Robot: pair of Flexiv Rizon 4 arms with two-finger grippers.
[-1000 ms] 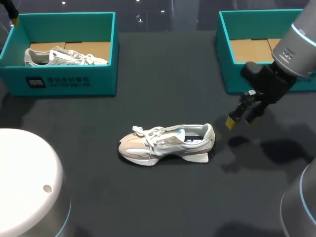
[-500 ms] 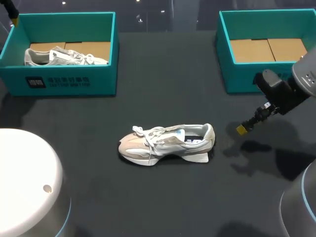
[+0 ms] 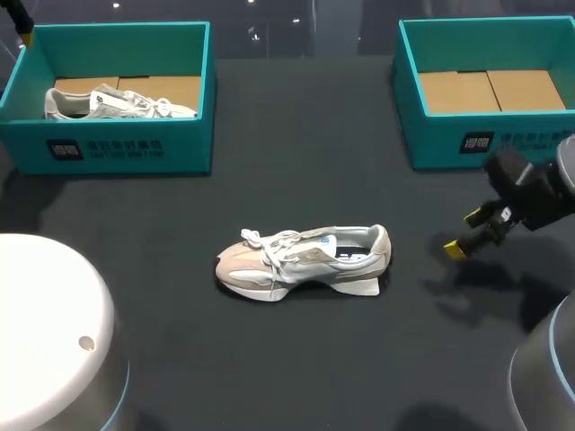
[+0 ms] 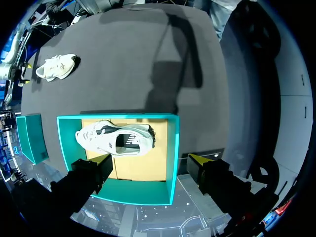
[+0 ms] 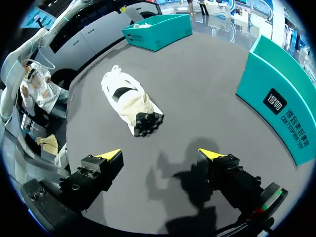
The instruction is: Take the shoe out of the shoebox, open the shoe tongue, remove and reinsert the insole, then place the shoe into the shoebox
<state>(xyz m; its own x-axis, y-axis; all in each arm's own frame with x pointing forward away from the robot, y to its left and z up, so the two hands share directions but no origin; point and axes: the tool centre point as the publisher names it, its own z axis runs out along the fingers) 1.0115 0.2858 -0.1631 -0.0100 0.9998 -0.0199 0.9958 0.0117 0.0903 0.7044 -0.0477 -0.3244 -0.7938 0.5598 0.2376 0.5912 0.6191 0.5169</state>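
A white and beige shoe (image 3: 305,260) lies on its sole in the middle of the black table, toe to the left; it also shows in the right wrist view (image 5: 131,101), heel toward the gripper. My right gripper (image 3: 464,233) hangs open to the right of the shoe's heel, in front of the empty right shoebox (image 3: 485,135); nothing is between its fingers (image 5: 162,154). My left gripper (image 4: 152,160) is open above the left shoebox (image 4: 170,148), in which a second shoe (image 4: 116,138) lies. In the head view only a bit of that gripper (image 3: 22,31) shows at the far left corner.
The left teal shoebox (image 3: 108,135) with its shoe (image 3: 117,103) stands at the back left, the right one at the back right. A white rounded robot part (image 3: 45,332) fills the front left, and a grey one (image 3: 548,377) the front right corner.
My right arm has swung to the right and toward the table's front, away from the shoe's heel and the right box. The shoe and the left arm have stayed put.
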